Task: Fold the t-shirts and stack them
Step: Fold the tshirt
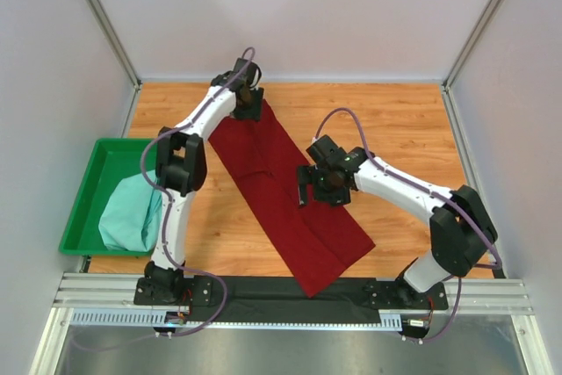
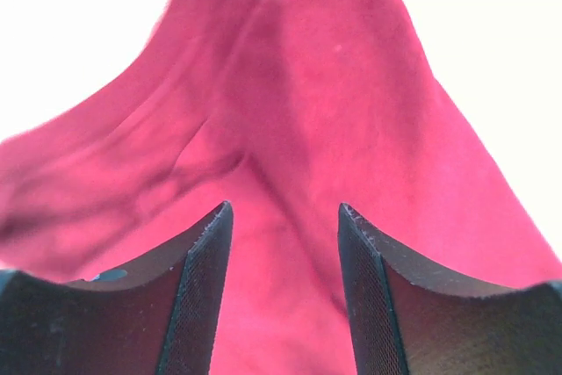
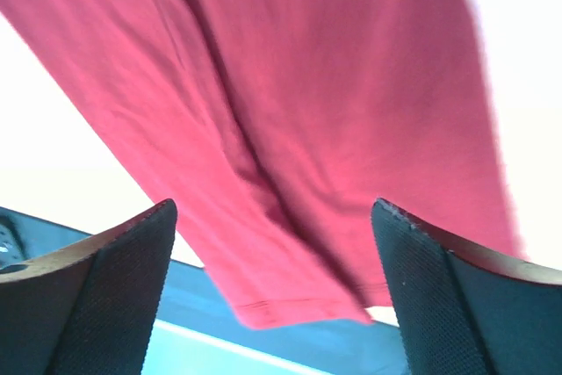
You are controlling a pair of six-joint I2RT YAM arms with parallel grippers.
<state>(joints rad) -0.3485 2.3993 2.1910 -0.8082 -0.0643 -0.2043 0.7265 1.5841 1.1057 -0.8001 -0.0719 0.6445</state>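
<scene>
On the wooden worktop [image 1: 395, 125], the maroon t-shirt [image 1: 281, 204]: lies flat as a long narrow band, runs diagonally from the back left toward the front right, and overlaps the black strip [image 1: 263, 292] at the near edge with its lower corner. Off to the left, the mint t-shirt [image 1: 130, 212]: sits crumpled inside the green tray [image 1: 83, 204], well apart from the red one, partly behind the left arm [image 1: 180, 164] in the overhead view.

At the far end of the red band, the left arm: reaches out and holds its head right over the cloth's top corner. From its wrist camera, the left fingers [image 2: 198, 305]: stand apart, pinching nothing, with rumpled red cloth filling the gap and the view beyond. Cannot tell whether the tips touch the fabric.

Over the right edge of the band, about midway along, the right arm [image 1: 404, 191]: points its head toward the left. From its wrist camera, the right fingers [image 3: 114, 287]: spread wide, holding nothing, with red cloth beyond them and a stitched hem showing low in the gap against a bluish surface.
</scene>
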